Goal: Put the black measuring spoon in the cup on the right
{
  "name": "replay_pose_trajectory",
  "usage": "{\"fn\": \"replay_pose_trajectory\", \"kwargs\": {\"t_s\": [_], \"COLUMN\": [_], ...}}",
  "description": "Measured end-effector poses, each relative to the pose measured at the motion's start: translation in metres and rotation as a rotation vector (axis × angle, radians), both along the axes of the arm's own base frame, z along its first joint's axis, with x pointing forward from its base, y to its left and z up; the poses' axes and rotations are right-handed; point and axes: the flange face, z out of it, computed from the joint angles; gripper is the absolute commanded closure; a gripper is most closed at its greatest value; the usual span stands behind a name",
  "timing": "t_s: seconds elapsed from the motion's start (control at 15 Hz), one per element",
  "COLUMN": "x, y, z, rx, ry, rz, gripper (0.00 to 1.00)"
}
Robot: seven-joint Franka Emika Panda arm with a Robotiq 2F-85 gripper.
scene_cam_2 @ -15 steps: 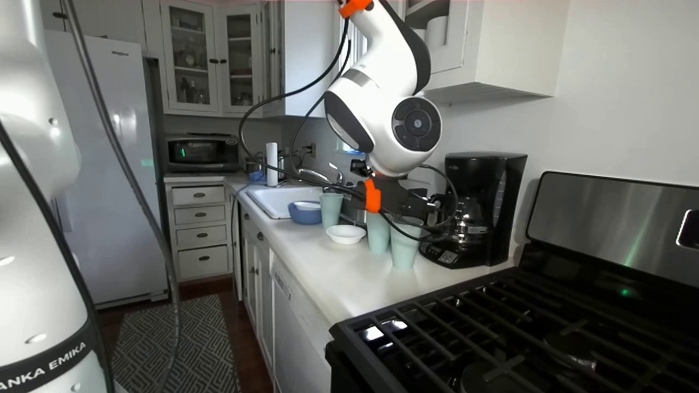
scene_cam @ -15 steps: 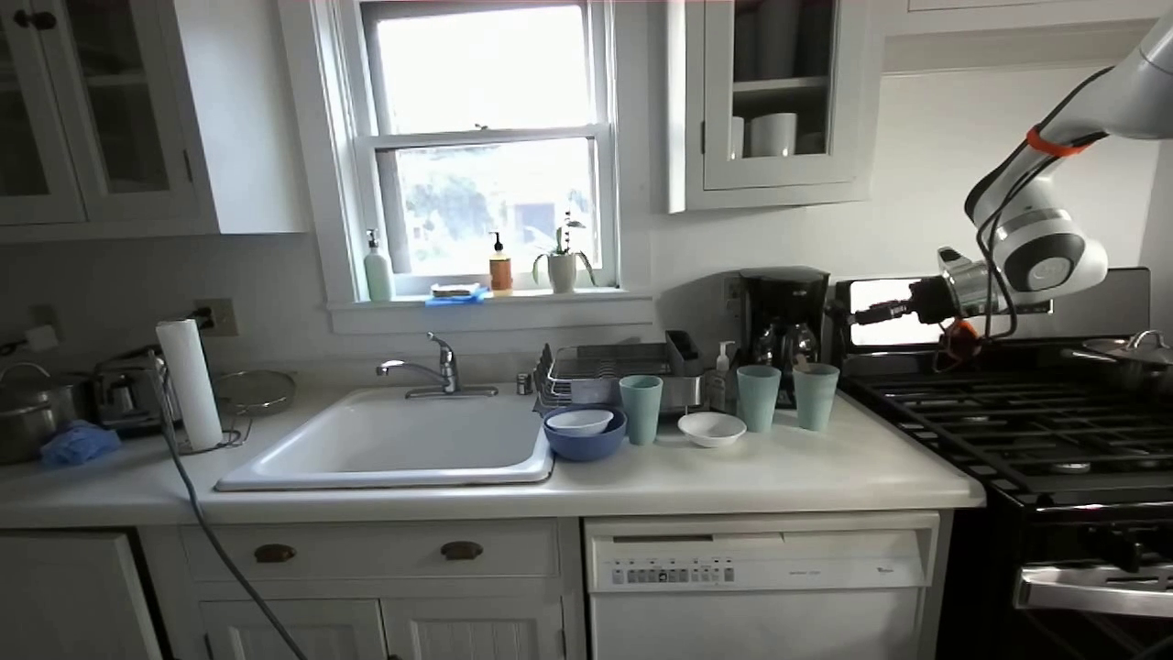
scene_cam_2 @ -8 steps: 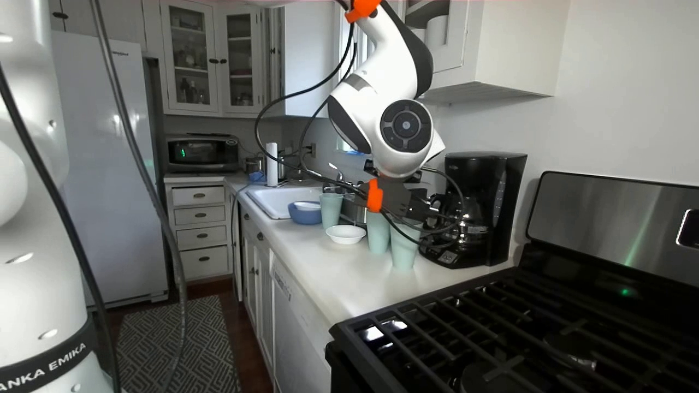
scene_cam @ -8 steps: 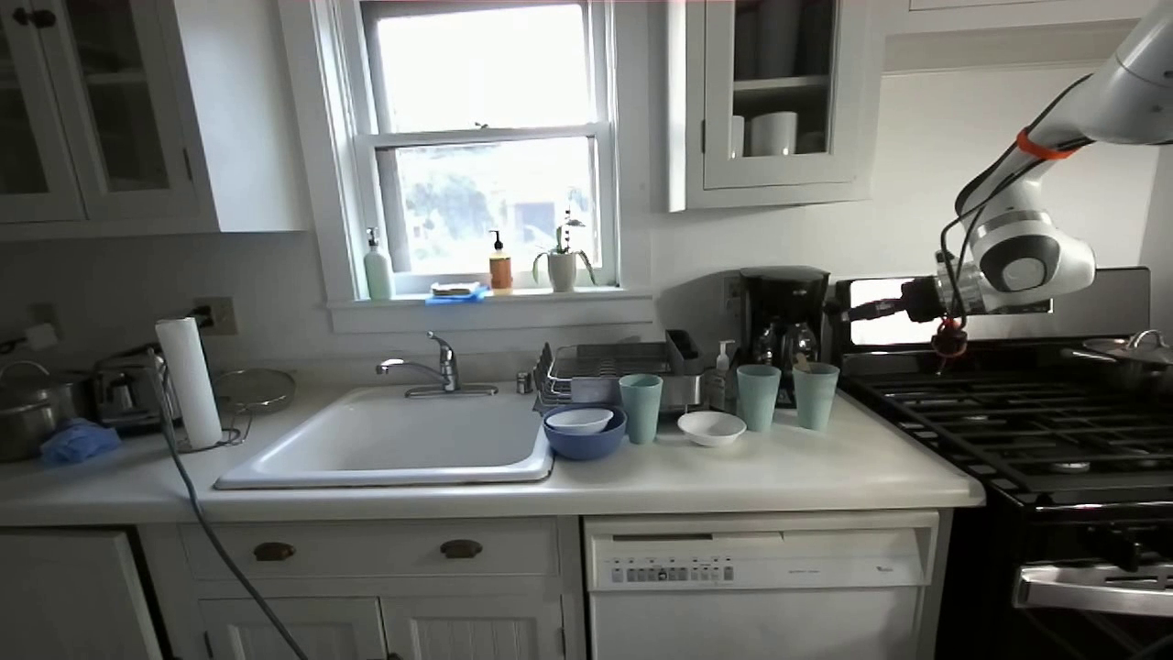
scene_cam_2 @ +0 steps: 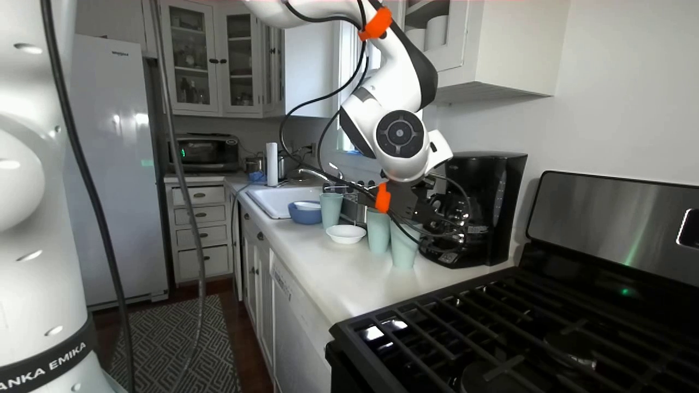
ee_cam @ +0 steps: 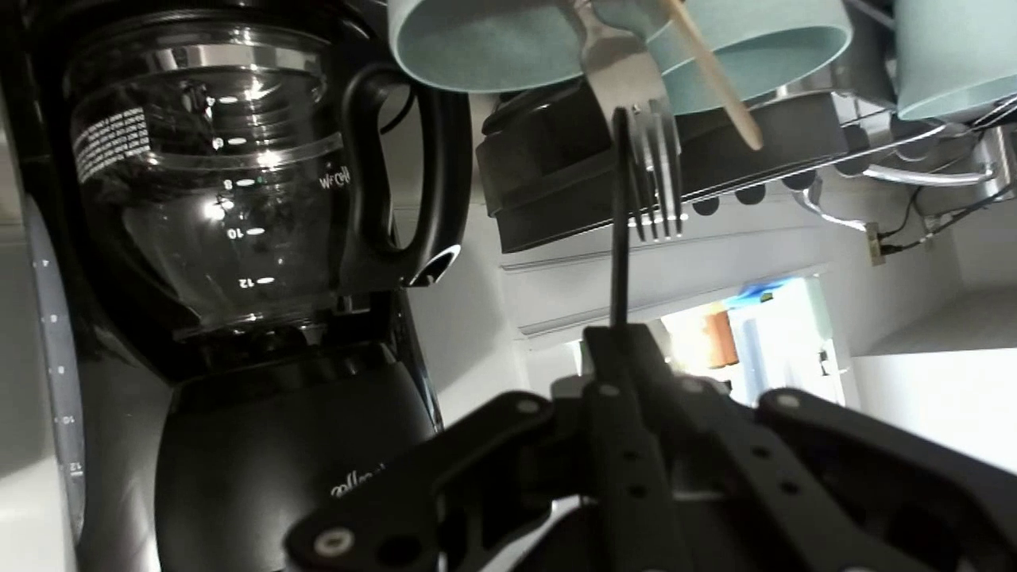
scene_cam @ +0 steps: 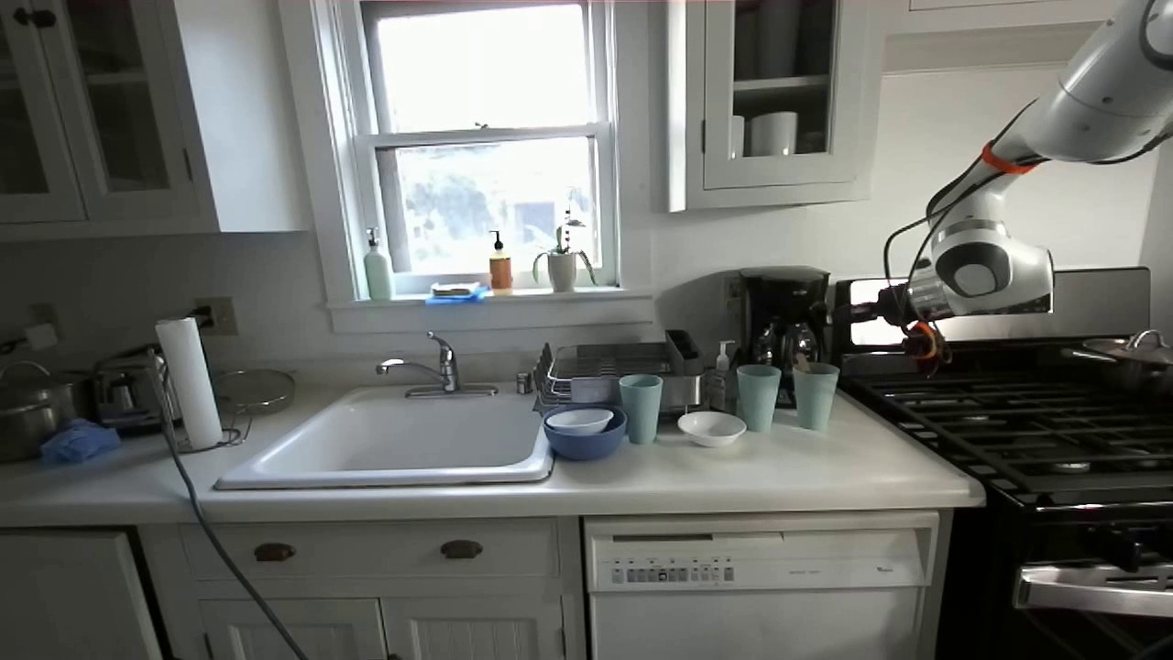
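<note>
The black measuring spoon (ee_cam: 620,254) looks like a skinny, dead-straight dark stick in the wrist view (bowl's impossible to make out from this angle), clamped at one end and held up in the air. There's a visible gap between it and the rim of the right-hand tumbler (scene_cam: 815,401). That one's pale blue-green, plain, narrowing a bit toward the base, standing upright, furthest right of the row in both exterior views. Wrist view only gets its mouth end, cut off along the top.
</note>
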Motion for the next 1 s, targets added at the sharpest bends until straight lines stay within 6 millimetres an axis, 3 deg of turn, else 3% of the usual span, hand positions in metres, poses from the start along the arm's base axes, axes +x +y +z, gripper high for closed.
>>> {"fn": "replay_pose_trajectory", "kwargs": {"t_s": [0.4,1.0], "x": [0.024,0.035], "y": [-0.008,-0.008], "z": [-0.022,-0.065], "rx": [0.001,0.008], "ry": [0.045,0.138], "rz": [-0.033,-0.05], "gripper": [0.99,0.99]}}
